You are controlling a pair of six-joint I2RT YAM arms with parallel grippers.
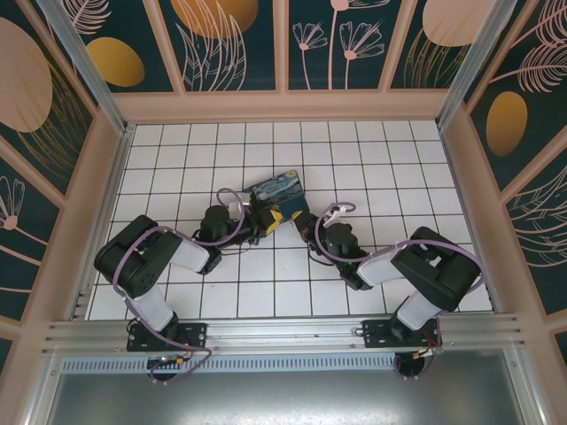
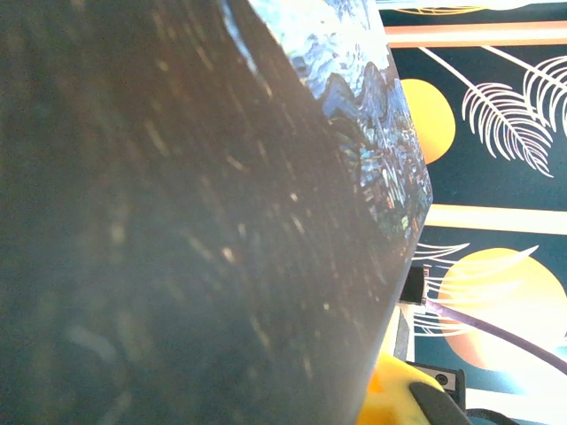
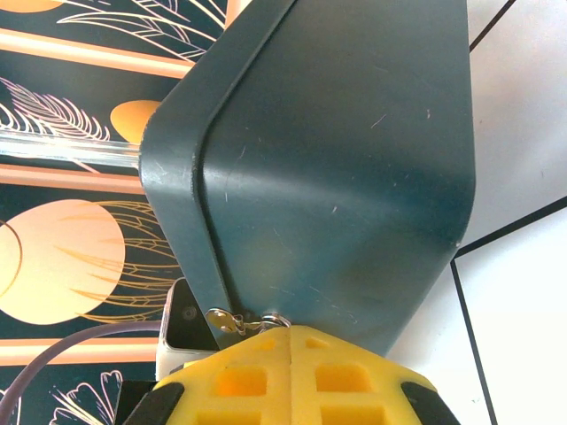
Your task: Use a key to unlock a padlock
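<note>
The padlock job, from above, sits at the painted box (image 1: 279, 197), where the left gripper (image 1: 264, 221) and right gripper (image 1: 304, 230) meet, both closed tight. The left wrist shows the box's dark wall. At the right wrist, the brassy padlock (image 3: 226, 320) touches my yellow fingertips (image 3: 292, 350); I judge insertion is in hand, next calling for fine alignment and a turn.

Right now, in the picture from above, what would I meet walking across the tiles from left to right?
left arm → swirl-painted box → right arm
</note>
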